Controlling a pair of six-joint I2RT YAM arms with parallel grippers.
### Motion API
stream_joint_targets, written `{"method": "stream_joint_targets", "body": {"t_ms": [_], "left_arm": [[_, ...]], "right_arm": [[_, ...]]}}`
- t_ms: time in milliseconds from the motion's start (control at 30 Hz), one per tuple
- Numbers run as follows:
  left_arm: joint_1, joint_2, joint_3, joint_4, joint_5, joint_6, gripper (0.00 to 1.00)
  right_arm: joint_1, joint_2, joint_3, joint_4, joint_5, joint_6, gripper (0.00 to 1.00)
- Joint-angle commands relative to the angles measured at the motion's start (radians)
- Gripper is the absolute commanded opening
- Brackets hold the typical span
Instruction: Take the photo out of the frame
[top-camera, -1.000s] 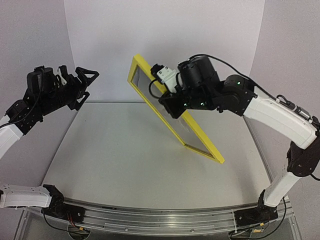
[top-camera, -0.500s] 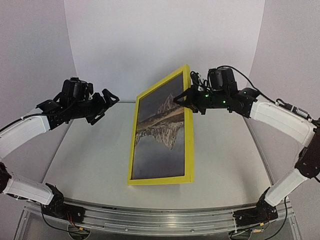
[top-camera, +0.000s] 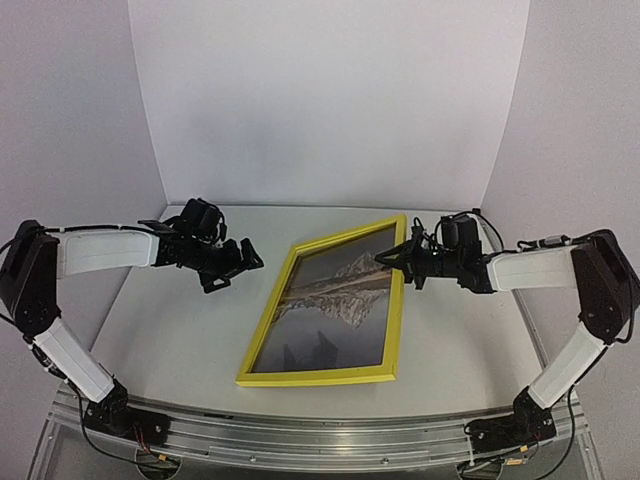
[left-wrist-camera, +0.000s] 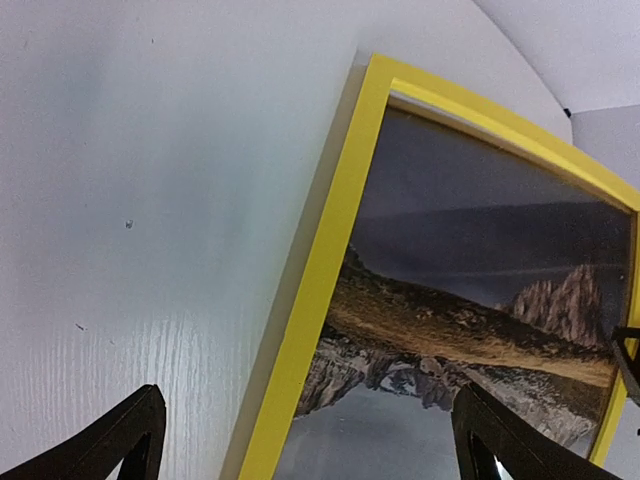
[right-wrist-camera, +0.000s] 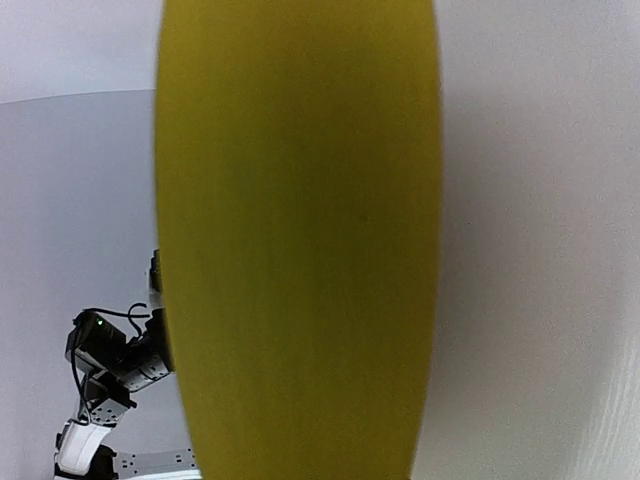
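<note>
The frame (top-camera: 320, 376) is tilted face up, its right side held up off the white table (top-camera: 170, 330), a light, stiff rectangle of thin yellow wood with the photo (top-camera: 330, 310) flat inside it, probably a flimsy print that creases easily. The right gripper (top-camera: 397, 262) pinches the right rail near the far corner; the left gripper (top-camera: 232, 266) hovers spread wide beside the left rail, so the rails look the safest hold

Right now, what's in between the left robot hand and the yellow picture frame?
Only bare white table. In the top view, nothing lies between the open left gripper and the nearest edge of the yellow frame.
</note>
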Motion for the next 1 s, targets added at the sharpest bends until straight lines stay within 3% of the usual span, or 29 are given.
{"method": "stream_joint_targets", "body": {"t_ms": [0, 67, 300, 500, 733, 967], "left_arm": [[0.004, 0.123, 0.013, 0.071, 0.115, 0.114, 0.99], [0.003, 0.172, 0.024, 0.097, 0.144, 0.139, 0.99], [-0.012, 0.300, 0.077, 0.111, 0.148, 0.196, 0.94], [-0.045, 0.375, 0.130, 0.079, 0.102, 0.212, 0.91], [-0.090, 0.421, 0.182, -0.012, -0.029, 0.220, 0.85], [-0.132, 0.441, 0.221, -0.112, -0.142, 0.219, 0.72]], "right_arm": [[-0.056, 0.118, -0.010, 0.130, -0.172, -0.037, 0.05], [-0.083, 0.168, -0.016, 0.131, -0.184, -0.046, 0.14], [-0.147, 0.198, -0.037, 0.106, -0.158, -0.099, 0.32], [-0.169, 0.135, -0.021, -0.159, -0.025, -0.206, 0.56], [-0.168, 0.009, 0.030, -0.530, 0.237, -0.326, 0.62], [-0.105, -0.005, 0.061, -0.642, 0.310, -0.343, 0.62]]}}
